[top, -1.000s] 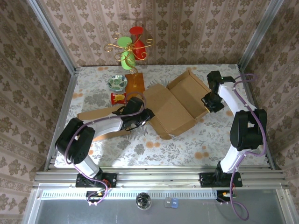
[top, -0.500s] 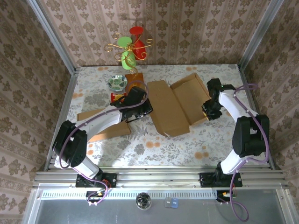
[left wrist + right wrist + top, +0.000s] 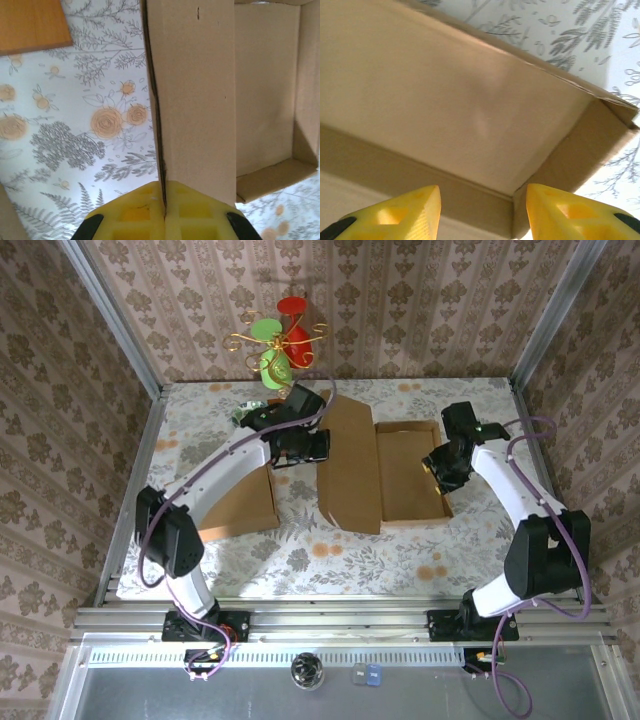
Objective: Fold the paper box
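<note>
Paper box (image 3: 405, 480): in the middle of the table (image 3: 450, 540), between the two arms; shallow tray open upward, with the wide lid (image 3: 350, 475) joined along its left side.
Lid: lifted from the table at its free left edge and leaning; exact tilt hard to judge from above.
Left gripper (image 3: 164, 200): closed tight on the free edge of the lid, yellow pads pressed on both faces of the cardboard.
Right gripper (image 3: 437, 465): at the right wall of the tray; fingers apart, holding nothing, the wall just in front of them.
Step in hand: probably swinging the lid over the tray to close it.
How to do it well: move the left gripper in an arc around the fold line, not straight across, so as not to drag the tray or tear the crease. Press the right gripper on the right wall or the tray floor to hold the tray in place. Bring the lid edge down square to the right wall.
Risk: thin cardboard, easy to buckle under a hard pull; light tray, likely to slide.
Nearby: another cardboard box (image 3: 238, 502) under the left arm, apart from the box; no need to touch.
</note>
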Action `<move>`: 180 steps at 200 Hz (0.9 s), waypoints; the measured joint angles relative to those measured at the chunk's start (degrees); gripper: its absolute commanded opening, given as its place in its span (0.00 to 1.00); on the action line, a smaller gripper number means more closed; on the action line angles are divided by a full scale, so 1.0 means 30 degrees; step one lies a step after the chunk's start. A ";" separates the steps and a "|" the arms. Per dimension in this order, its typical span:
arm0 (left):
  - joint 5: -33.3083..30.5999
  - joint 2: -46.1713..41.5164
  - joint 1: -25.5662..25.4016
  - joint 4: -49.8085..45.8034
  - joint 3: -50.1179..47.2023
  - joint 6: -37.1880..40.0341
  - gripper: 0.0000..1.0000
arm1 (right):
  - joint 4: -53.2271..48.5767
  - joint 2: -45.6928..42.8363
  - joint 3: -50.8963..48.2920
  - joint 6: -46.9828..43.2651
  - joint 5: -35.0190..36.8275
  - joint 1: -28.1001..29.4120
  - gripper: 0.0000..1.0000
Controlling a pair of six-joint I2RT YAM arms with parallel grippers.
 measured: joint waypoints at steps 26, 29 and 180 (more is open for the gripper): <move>-0.1464 0.1705 -0.0211 -0.2929 0.3228 0.2157 0.00 | 0.0561 -0.0648 0.0933 -0.0481 -0.0102 0.0437 0.50; -0.1712 0.1916 -0.0240 -0.3257 0.3650 0.2448 0.00 | 0.0685 -0.0721 0.1013 -0.0525 -0.0153 0.0481 0.50; -1.0426 0.6390 -0.4029 -0.6280 1.3427 1.6407 0.00 | 0.7220 -0.0954 0.4612 0.2958 -0.4466 0.1311 0.54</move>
